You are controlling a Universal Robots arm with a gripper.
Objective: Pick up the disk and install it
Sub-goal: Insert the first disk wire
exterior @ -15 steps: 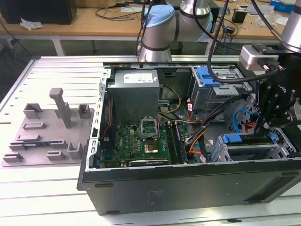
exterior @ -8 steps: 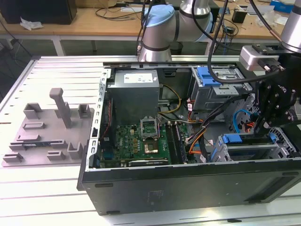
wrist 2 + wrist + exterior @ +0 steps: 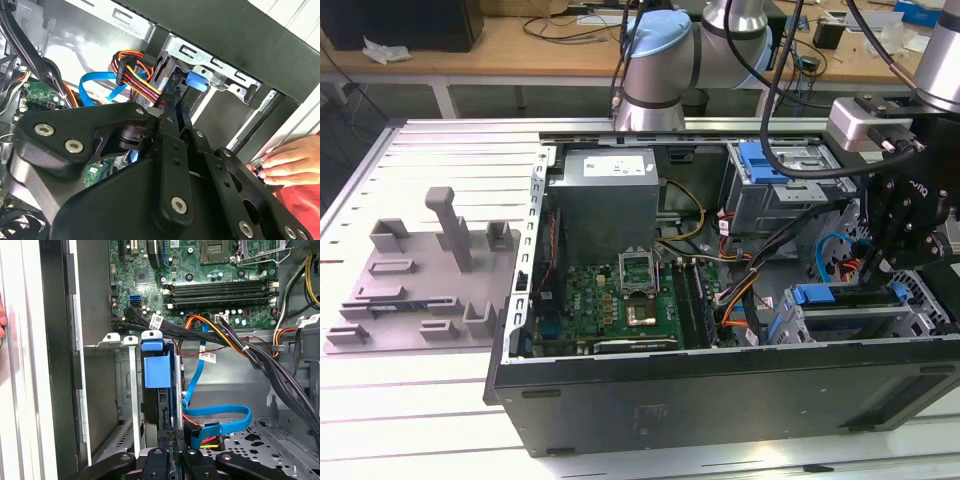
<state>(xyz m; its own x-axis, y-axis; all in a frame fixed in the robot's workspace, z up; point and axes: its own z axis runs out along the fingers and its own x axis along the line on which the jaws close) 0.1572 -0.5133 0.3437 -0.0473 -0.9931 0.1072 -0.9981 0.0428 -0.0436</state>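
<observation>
In the exterior view, the gripper (image 3: 876, 262) is seen lowered into the open computer case (image 3: 720, 390) on the worktop (image 3: 420, 400), above the drive cage (image 3: 850, 325). In the first wrist view, the disk (image 3: 159, 375) stands upright in that cage, the jaws directly at its near end. In the second wrist view, a hand (image 3: 290, 162) holds a small object beside the case.

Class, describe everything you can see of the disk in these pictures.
The disk stands on edge in the drive bay at the case's front corner. In the first wrist view only its blue plastic carrier and dark edge show, between metal rails. The gripper sits directly at its near end; whether they touch cannot be told.
</observation>
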